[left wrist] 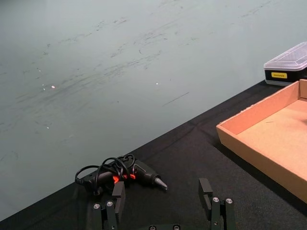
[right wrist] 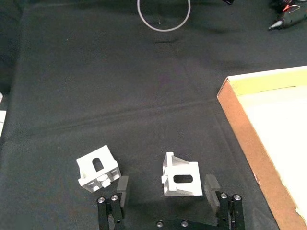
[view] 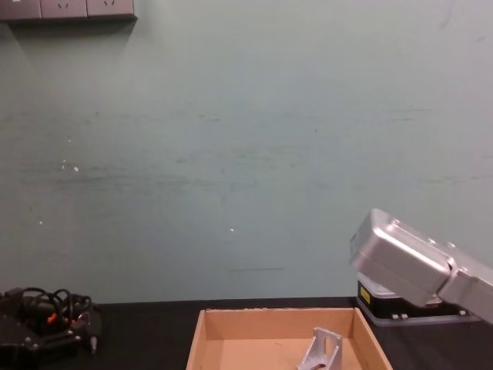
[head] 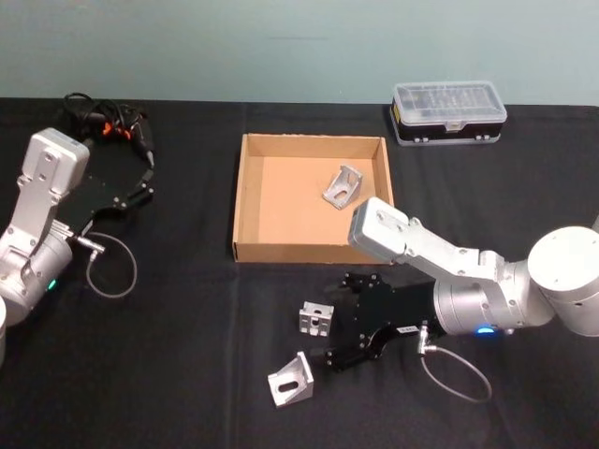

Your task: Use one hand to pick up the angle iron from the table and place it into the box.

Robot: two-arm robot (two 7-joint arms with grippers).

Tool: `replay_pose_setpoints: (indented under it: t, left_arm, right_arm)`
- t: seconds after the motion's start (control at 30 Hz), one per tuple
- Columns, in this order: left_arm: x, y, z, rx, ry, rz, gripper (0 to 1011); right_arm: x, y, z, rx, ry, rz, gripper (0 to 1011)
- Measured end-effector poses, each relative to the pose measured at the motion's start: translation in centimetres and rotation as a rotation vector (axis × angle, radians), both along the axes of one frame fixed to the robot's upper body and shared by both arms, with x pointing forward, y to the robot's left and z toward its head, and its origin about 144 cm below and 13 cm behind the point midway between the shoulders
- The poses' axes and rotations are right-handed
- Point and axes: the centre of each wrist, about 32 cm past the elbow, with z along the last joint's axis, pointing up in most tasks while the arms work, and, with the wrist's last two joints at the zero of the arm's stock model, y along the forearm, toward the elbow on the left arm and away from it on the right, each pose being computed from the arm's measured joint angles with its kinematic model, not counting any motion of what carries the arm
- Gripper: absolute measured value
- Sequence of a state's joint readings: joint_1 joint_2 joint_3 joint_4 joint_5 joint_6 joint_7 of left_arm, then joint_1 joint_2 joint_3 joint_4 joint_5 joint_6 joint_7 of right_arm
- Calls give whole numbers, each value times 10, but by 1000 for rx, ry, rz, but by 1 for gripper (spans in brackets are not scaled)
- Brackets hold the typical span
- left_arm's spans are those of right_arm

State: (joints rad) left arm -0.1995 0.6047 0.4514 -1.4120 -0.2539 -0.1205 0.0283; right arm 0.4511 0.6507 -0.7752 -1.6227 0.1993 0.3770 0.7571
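On the black table my right gripper stands open, low, just in front of the cardboard box. One silver angle iron sits upright between its fingertips; in the right wrist view this angle iron stands free of both fingers. A second angle iron lies beside the nearer finger, outside the right gripper. Another angle iron rests inside the box at its back right. My left gripper is parked open at the far left.
A black tool with looped cables and red bits lies at the back left, ahead of the left gripper. A black case with a clear lid stands behind the box's right corner. A thin cable loop lies at the left.
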Motion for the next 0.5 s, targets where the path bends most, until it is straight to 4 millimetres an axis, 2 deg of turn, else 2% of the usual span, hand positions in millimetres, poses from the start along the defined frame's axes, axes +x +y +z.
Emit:
replay_pose_setpoints:
  t: [0.5]
  left_arm:
    - [0,0,0,0,0,0,1000]
  right_arm:
    - [4,6,-2,9,1,9,1004]
